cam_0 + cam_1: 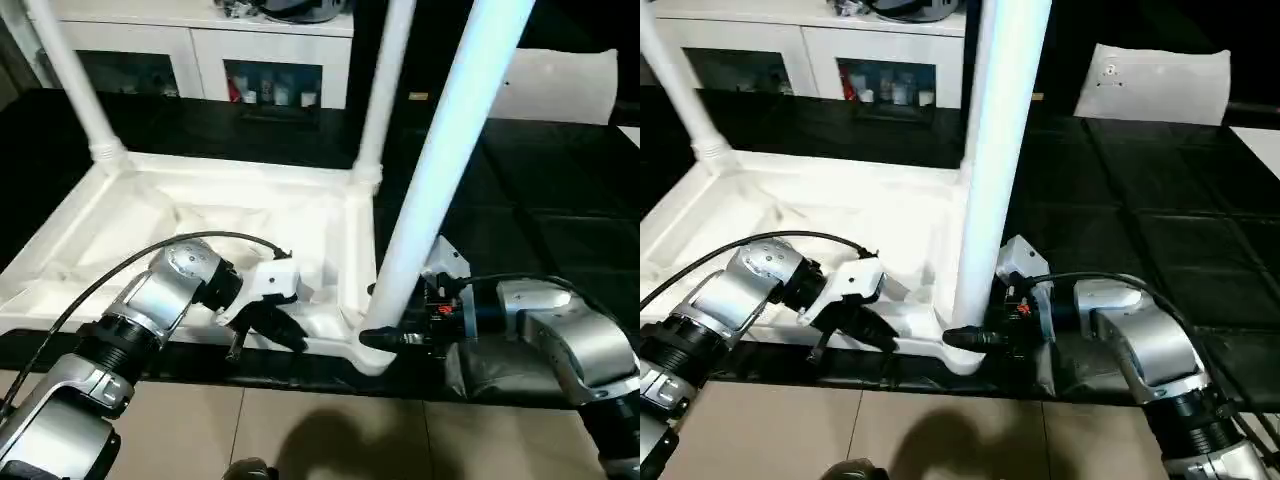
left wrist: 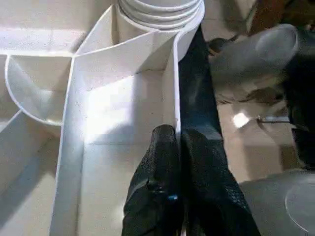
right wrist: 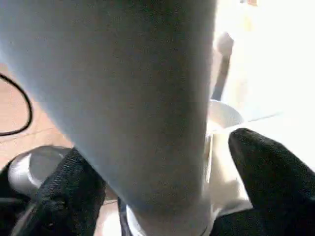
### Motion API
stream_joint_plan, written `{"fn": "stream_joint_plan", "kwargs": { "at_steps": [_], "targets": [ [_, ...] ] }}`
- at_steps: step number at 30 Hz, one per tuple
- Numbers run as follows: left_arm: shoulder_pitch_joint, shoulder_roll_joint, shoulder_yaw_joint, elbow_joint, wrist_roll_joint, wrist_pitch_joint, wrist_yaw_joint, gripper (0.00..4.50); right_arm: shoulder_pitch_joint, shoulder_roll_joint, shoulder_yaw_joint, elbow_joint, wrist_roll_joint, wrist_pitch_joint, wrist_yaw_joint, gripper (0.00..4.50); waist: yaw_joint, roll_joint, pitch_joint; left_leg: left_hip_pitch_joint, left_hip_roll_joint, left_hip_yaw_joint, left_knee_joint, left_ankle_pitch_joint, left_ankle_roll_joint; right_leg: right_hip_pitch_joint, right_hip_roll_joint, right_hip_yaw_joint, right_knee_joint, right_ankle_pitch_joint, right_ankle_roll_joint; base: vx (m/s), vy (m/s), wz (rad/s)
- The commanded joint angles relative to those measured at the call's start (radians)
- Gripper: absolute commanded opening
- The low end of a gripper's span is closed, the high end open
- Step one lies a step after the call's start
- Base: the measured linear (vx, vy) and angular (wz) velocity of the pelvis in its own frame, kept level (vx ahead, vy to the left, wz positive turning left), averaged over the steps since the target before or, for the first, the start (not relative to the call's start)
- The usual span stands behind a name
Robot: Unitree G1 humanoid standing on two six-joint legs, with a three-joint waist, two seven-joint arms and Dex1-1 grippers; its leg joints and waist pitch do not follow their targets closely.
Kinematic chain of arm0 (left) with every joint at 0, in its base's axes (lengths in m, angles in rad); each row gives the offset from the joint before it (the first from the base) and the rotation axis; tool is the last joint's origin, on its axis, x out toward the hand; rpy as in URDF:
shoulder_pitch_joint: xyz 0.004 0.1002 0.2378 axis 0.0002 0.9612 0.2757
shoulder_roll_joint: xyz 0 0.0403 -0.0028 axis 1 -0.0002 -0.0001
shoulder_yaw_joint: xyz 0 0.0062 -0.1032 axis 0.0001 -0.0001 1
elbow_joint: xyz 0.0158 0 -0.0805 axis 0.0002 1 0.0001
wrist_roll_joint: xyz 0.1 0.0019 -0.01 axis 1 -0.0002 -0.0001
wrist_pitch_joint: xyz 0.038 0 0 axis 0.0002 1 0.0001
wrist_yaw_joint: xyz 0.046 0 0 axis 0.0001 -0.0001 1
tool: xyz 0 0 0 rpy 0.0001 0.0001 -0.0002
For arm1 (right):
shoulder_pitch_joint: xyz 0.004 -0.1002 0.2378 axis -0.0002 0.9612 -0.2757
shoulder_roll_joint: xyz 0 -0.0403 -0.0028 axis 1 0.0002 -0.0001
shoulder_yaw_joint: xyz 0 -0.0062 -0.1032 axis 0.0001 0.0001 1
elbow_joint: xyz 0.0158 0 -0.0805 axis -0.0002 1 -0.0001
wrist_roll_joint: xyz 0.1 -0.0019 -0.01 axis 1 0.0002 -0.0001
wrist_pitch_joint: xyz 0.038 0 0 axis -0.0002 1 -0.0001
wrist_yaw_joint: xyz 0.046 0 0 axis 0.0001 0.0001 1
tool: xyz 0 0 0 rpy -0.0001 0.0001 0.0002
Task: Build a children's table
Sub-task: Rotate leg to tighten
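The top [image 1: 200,215] lies upside down, ribs up, on the black-covered table [image 1: 560,230]. Three legs stand in its sockets: one at the far left corner [image 1: 85,95], one at the far right corner [image 1: 385,85], one at the near right corner [image 1: 440,170]. The right gripper [image 3: 162,191] has its fingers [image 3: 266,172] spread wide around the near leg's base. The left gripper [image 2: 177,147] is clamped onto the top's near edge wall, one finger on either side of it.

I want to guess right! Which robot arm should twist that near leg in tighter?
Probably the right: the right gripper has its fingers either side of the near leg. The left gripper is pinching the tabletop's rim.
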State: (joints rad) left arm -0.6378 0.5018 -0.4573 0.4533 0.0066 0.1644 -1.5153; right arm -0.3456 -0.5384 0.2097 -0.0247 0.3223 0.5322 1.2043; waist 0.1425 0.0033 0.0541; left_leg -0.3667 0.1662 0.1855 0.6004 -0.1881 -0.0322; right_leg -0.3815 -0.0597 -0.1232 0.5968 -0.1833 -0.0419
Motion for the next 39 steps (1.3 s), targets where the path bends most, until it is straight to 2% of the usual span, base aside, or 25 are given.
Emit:
{"fn": "stream_joint_plan", "kwargs": {
  "at_steps": [1, 5, 7, 12, 14, 15, 20, 23, 24, 25, 26, 27, 29, 30, 32, 34, 35, 36, 37, 38, 39],
  "targets": [
    [-0.027, -0.002, -0.025, -0.026, -0.004, -0.026, -0.05, 0.0, -0.005, -0.022, 0.018, -0.012, 0.024, 0.011, 0.028, 3.67, -0.007, -0.009, -0.066, 0.02, 0.087, -0.033, -0.069, -0.148, 0.045, 0.044, -0.124, 0.081, -0.081, -0.311, -0.118, 0.0, 0.0, 0.0],
    [-0.029, -0.001, -0.021, -0.019, -0.004, -0.032, -0.062, 0.0, 0.002, -0.035, 0.029, -0.024, 0.034, 0.022, 0.057, 3.25, -0.005, -0.007, -0.068, 0.018, 0.087, -0.034, -0.068, -0.138, 0.048, 0.045, -0.123, 0.08, -0.079, -0.292, -0.119, 0.0, 0.0, 0.0],
    [-0.027, 0.0, -0.02, -0.018, -0.004, -0.034, -0.067, 0.0, 0.004, -0.039, 0.03, -0.029, 0.038, 0.028, 0.069, 3.18, -0.005, -0.008, -0.068, 0.017, 0.087, -0.034, -0.068, -0.14, 0.048, 0.045, -0.123, 0.079, -0.079, -0.3, -0.117, 0.0, 0.0, 0.0],
    [-0.024, 0.006, -0.023, -0.019, -0.008, -0.033, -0.072, 0.0, 0.005, -0.052, 0.031, -0.034, 0.053, 0.049, 0.087, 2.73, -0.004, -0.006, -0.068, 0.018, 0.088, -0.035, -0.068, -0.142, 0.047, 0.044, -0.122, 0.079, -0.081, -0.309, -0.111, 0.0, 0.0, 0.0],
    [-0.022, 0.007, -0.022, -0.023, -0.01, -0.028, -0.072, 0.0, 0.007, -0.053, 0.03, -0.036, 0.06, 0.055, 0.084, 2.51, -0.004, -0.009, -0.067, 0.019, 0.086, -0.034, -0.068, -0.145, 0.045, 0.044, -0.122, 0.079, -0.083, -0.32, -0.111, 0.0, 0.0, 0.0],
    [-0.017, 0.006, -0.02, -0.028, -0.016, -0.018, -0.072, 0.0, 0.012, -0.05, 0.03, -0.041, 0.07, 0.062, 0.078, 2.38, -0.003, -0.006, -0.067, 0.019, 0.087, -0.034, -0.068, -0.147, 0.044, 0.044, -0.123, 0.079, -0.084, -0.323, -0.11, 0.0, 0.0, 0.0],
    [-0.01, -0.003, -0.01, -0.038, -0.018, 0.03, -0.044, 0.0, 0.03, -0.013, 0.018, -0.067, 0.098, 0.097, 0.033, 2.19, -0.003, -0.007, -0.068, 0.019, 0.088, -0.036, -0.069, -0.14, 0.039, 0.044, -0.122, 0.079, -0.08, -0.31, -0.11, 0.0, 0.0, 0.0],
    [-0.014, -0.029, 0.012, -0.035, -0.021, 0.074, 0.008, 0.0, 0.04, 0.035, 0.007, -0.086, 0.092, 0.124, -0.051, 2.16, -0.008, -0.007, -0.065, 0.018, 0.086, -0.035, -0.07, -0.154, 0.032, 0.043, -0.124, 0.078, -0.085, -0.338, -0.109, 0.0, 0.0, 0.0],
    [-0.021, -0.061, 0.035, -0.031, -0.026, 0.121, 0.072, 0.0, 0.04, 0.088, -0.002, -0.078, 0.06, 0.137, -0.153, 2.14, -0.01, -0.008, -0.062, 0.022, 0.083, -0.036, -0.07, -0.173, 0.023, 0.041, -0.125, 0.078, -0.092, -0.38, -0.1, 0.0, 0.0, 0.0],
    [-0.023, -0.066, 0.039, -0.029, -0.026, 0.128, 0.084, 0.0, 0.038, 0.098, -0.005, -0.075, 0.055, 0.14, -0.171, 2.14, -0.013, -0.008, -0.059, 0.022, 0.082, -0.035, -0.071, -0.184, 0.016, 0.038, -0.124, 0.078, -0.095, -0.406, -0.096, 0.0, 0.0, 0.0],
    [-0.026, -0.079, 0.047, -0.024, -0.024, 0.145, 0.114, 0.0, 0.035, 0.121, -0.012, -0.068, 0.044, 0.149, -0.214, 2.12, -0.017, -0.01, -0.057, 0.026, 0.074, -0.037, -0.069, -0.214, 0.002, 0.037, -0.125, 0.071, -0.107, -0.492, -0.07, 0.0, 0.0, 0.0],
    [-0.043, -0.126, 0.075, 0.004, -0.012, 0.184, 0.222, 0.0, 0.017, 0.205, -0.046, -0.038, 0.025, 0.179, -0.356, 2.1, -0.021, -0.011, -0.055, 0.028, 0.073, -0.038, -0.07, -0.221, -0.001, 0.036, -0.125, 0.069, -0.115, -0.528, -0.053, 0.0, 0.0, 0.0],
    [-0.064, -0.187, 0.115, 0.033, -0.008, 0.238, 0.35, 0.0, -0.001, 0.292, -0.083, -0.015, 0.008, 0.211, -0.49, 2.08, -0.037, -0.01, -0.052, 0.036, 0.072, -0.042, -0.07, -0.256, -0.019, 0.029, -0.121, 0.062, -0.122, -0.567, -0.044, 0.0, 0.0, 0.0],
    [-0.064, -0.187, 0.115, 0.033, -0.008, 0.238, 0.35, 0.0, -0.001, 0.292, -0.083, -0.015, 0.008, 0.211, -0.49, 2.06, -0.044, -0.01, -0.055, 0.04, 0.071, -0.046, -0.069, -0.28, -0.026, 0.032, -0.125, 0.057, -0.124, -0.583, -0.039, 0.0, 0.0, 0.0],
    [-0.093, -0.263, 0.165, 0.062, -0.001, 0.302, 0.509, 0.0, -0.025, 0.393, -0.112, 0.012, -0.038, 0.249, -0.653, 2.05, -0.053, -0.007, -0.059, 0.033, 0.078, -0.049, -0.075, -0.262, -0.025, 0.038, -0.126, 0.063, -0.117, -0.515, -0.052, 0.0, 0.0, 0.0],
    [-0.099, -0.282, 0.178, 0.068, 0.001, 0.318, 0.548, 0.0, -0.031, 0.418, -0.118, 0.021, -0.055, 0.254, -0.701, 2.05, -0.064, -0.005, -0.064, 0.024, 0.083, -0.051, -0.079, -0.229, -0.026, 0.044, -0.127, 0.07, -0.104, -0.418, -0.079, 0.0, 0.0, 0.0],
    [-0.108, -0.305, 0.194, 0.078, 0.004, 0.329, 0.603, 0.0, -0.04, 0.444, -0.119, 0.031, -0.067, 0.25, -0.737, 2.05, -0.066, -0.006, -0.065, 0.023, 0.082, -0.049, -0.078, -0.215, -0.022, 0.045, -0.127, 0.072, -0.102, -0.388, -0.087, 0.0, 0.0, 0.0],
    [-0.122, -0.346, 0.226, 0.096, 0.017, 0.341, 0.701, 0.0, -0.055, 0.489, -0.115, 0.05, -0.094, 0.224, -0.799, 2.05, -0.074, -0.007, -0.066, 0.019, 0.076, -0.041, -0.073, -0.175, -0.009, 0.043, -0.125, 0.078, -0.093, -0.315, -0.118, 0.0, 0.0, 0.0],
    [-0.126, -0.36, 0.235, 0.099, 0.024, 0.346, 0.732, 0.0, -0.058, 0.502, -0.108, 0.056, -0.105, 0.206, -0.809, 2.39, -0.072, -0.009, -0.068, 0.022, 0.073, -0.04, -0.07, -0.167, -0.005, 0.044, -0.126, 0.078, -0.093, -0.307, -0.123, 0.0, 0.0, 0.0],
    [-0.129, -0.37, 0.244, 0.101, 0.027, 0.347, 0.754, 0.0, -0.06, 0.511, -0.103, 0.061, -0.121, 0.186, -0.823, 2.58, -0.068, -0.005, -0.07, 0.018, 0.07, -0.037, -0.066, -0.139, 0.01, 0.049, -0.128, 0.081, -0.089, -0.281, -0.129, 0.0, 0.0, 0.0],
    [-0.131, -0.377, 0.25, 0.101, 0.027, 0.348, 0.769, 0.0, -0.059, 0.527, -0.109, 0.064, -0.126, 0.171, -0.841, 2.71, -0.068, -0.007, -0.072, 0.013, 0.07, -0.037, -0.066, -0.117, 0.02, 0.052, -0.126, 0.082, -0.086, -0.257, -0.129, 0.0, 0.0, 0.0]
  ]
}}
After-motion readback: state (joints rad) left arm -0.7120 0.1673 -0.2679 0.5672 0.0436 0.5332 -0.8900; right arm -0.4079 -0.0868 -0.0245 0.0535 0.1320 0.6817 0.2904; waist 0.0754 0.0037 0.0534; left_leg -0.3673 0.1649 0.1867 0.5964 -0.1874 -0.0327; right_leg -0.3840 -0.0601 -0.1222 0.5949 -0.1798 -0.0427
